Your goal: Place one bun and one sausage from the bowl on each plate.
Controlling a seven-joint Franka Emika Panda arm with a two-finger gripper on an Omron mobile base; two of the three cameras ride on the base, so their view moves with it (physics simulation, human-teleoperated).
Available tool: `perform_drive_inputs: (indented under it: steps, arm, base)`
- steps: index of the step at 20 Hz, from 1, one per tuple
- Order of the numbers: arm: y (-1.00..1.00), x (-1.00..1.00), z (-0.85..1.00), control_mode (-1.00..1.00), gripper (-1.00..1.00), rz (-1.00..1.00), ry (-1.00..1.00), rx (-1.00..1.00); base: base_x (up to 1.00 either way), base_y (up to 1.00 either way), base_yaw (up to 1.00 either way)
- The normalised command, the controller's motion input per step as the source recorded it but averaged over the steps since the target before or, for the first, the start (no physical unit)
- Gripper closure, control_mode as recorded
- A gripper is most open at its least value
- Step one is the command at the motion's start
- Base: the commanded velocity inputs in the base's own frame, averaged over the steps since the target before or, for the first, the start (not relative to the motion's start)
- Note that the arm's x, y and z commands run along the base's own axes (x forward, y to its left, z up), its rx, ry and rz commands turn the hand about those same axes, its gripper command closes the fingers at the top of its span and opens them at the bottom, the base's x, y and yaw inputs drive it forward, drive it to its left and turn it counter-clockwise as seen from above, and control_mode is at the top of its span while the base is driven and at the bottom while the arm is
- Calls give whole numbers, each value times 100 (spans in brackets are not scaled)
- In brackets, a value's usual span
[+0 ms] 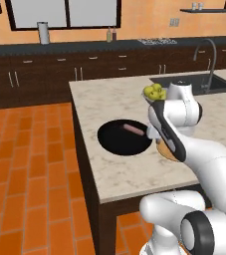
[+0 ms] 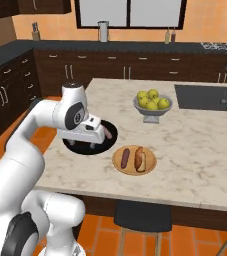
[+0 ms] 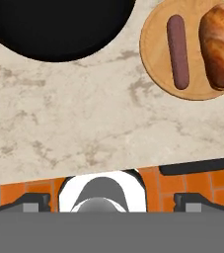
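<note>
Right base view shows you the gripper (image 2: 97, 134) hanging short of the black bowl (image 2: 74, 146), with its jaws spread wide and nothing in them. One sausage (image 2: 108, 132) lies in the bowl, peeking out at the hand's 3 o'clock side. At about 4 o'clock from the bowl, near it on the marble counter (image 2: 195, 150), sits the tan plate (image 2: 119, 166). You can see a sausage (image 2: 125, 157) and a bun (image 2: 140, 158) lying side by side on it. At 12 o'clock from that plate stands a grey bowl of yellow-green fruit (image 2: 152, 104). In the hand view, the plate's sausage (image 3: 178, 52) lies just beside the bun (image 3: 219, 47).
</note>
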Motion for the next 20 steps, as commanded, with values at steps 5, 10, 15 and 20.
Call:
perform_drive_inputs:
  steps: [5, 10, 15, 20]
  arm:
    - [47, 80, -17, -100, -100, 16, 0, 0]
    - [35, 100, -18, -100, -100, 11, 0, 0]
    - [9, 100, -21, -100, -100, 9, 0, 0]
    - [0, 83, -16, -100, -100, 21, 0, -4]
  base:
    - [16, 0, 3]
    - [0, 0, 0]
    - [0, 0, 0]
    - [0, 0, 0]
